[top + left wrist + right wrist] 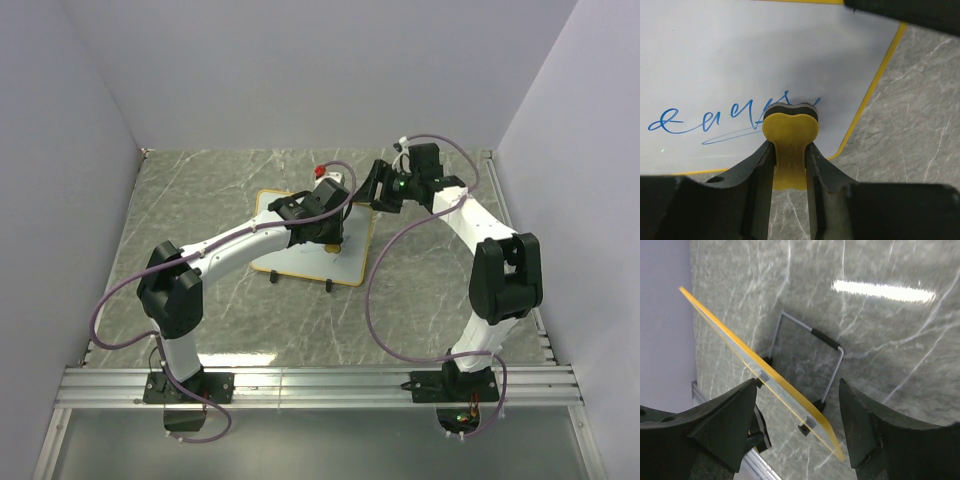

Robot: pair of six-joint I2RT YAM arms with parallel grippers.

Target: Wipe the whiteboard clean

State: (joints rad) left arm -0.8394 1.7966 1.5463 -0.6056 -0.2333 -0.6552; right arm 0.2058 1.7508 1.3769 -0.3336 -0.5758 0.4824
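The whiteboard with its yellow frame stands tilted at mid-table on two black feet. In the left wrist view the board carries blue scribbles. My left gripper is shut on a yellow eraser, whose dark pad rests on the board at the right end of the scribbles. My right gripper is open at the board's far right corner. The board's edge runs between its fingers without visible contact.
A small red thing sits on my left gripper's hand, above the board. The board's wire stand shows under it in the right wrist view. Grey walls close in the marble table on three sides, and an aluminium rail runs along the near edge.
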